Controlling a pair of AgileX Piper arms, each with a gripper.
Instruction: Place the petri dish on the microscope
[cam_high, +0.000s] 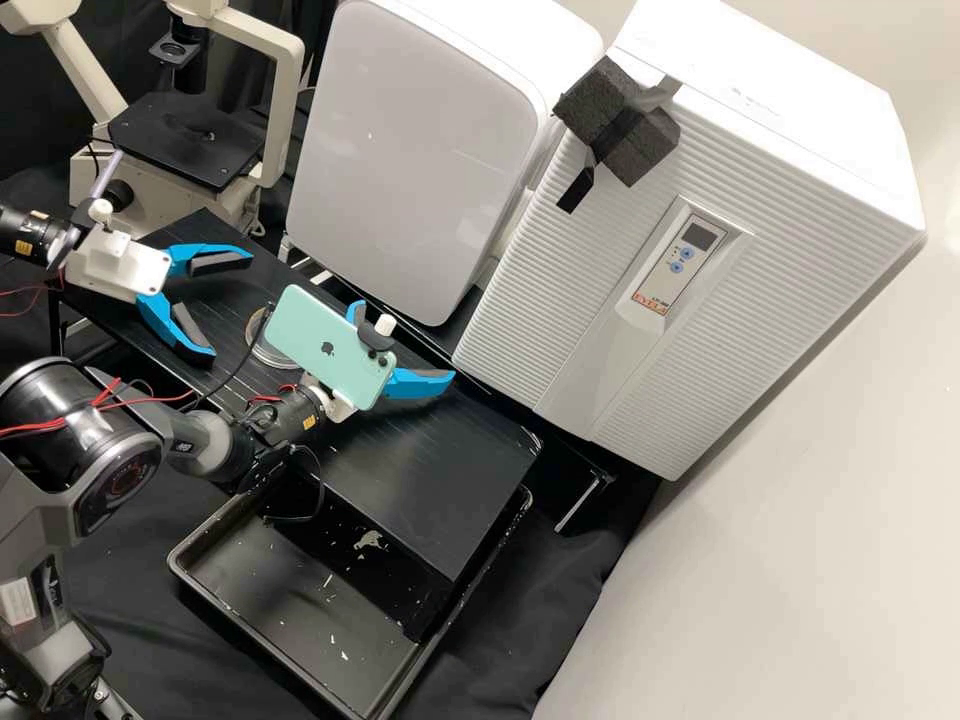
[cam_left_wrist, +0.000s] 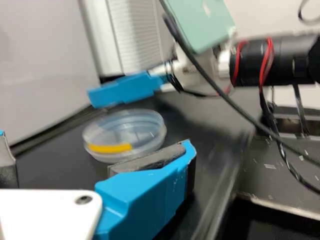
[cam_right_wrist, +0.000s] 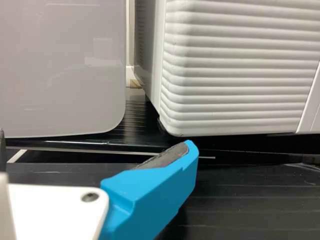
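The things are carried by a long black bench top (cam_high: 430, 480), which is set slantwise across the high view, from the upper left down toward the lower middle. Its dark surface is marked by thin parallel lines, seen in the high view and again in the right wrist view, where a few pale scuffs are also shown near one edge. Directly on it, a clear round petri dish (cam_high: 258, 345) is laid flat, between the two long edges and toward the upper-left end in the high view, where it is partly hidden. A yellow strip (cam_left_wrist: 109, 148) is borne low on its side. The left wrist view is blurred, but the dish appears to be lidded.
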